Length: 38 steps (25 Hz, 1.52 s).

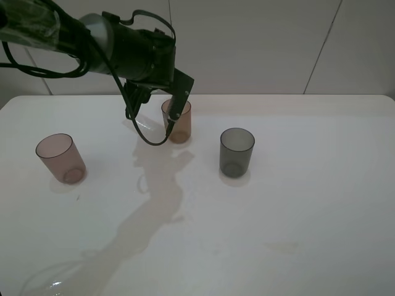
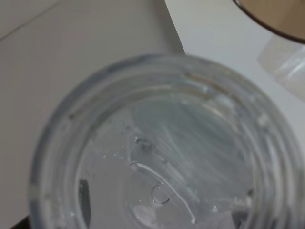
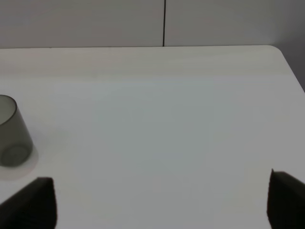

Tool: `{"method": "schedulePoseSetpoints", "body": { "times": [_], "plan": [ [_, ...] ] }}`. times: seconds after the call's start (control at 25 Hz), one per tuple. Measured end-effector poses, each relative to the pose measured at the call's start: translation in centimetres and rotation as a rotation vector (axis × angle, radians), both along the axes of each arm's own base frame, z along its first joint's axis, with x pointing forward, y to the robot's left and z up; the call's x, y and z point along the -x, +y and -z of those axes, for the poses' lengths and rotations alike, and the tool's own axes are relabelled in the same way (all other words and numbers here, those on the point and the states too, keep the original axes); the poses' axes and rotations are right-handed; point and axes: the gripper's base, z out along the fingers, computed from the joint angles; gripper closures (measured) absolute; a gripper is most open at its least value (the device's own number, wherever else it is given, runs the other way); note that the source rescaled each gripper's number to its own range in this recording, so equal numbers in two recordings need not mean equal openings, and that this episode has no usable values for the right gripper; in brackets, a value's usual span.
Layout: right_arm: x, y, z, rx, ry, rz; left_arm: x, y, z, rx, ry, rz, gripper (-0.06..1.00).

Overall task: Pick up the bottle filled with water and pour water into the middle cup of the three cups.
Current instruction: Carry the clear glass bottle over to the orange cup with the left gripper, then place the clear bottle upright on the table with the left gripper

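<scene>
My left gripper is shut on the clear bottle and holds it above the table, just left of the amber middle cup. In the left wrist view the bottle's open mouth fills the frame, wet with droplets inside, and the amber cup's rim shows at a corner. The pinkish-brown cup stands at the left and the smoky grey cup to the right of the middle one. My right gripper is open and empty over the bare table, with the grey cup off to its side.
The white table spreads to the right and front of the cups. The left arm's shadow runs from the cups toward the front left. A faint clear shape lies at the front left edge. A wall stands behind the table.
</scene>
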Motion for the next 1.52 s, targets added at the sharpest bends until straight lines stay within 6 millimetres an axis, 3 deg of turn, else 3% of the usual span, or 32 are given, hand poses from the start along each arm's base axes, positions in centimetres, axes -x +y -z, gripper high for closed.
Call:
{"method": "schedulePoseSetpoints", "body": {
  "times": [1.52],
  "plan": [
    [0.0, 0.0, 0.0, 0.0, 0.0, 0.0, -0.1, -1.0, -1.4, -0.197, -0.133, 0.138, 0.94]
  ]
}}
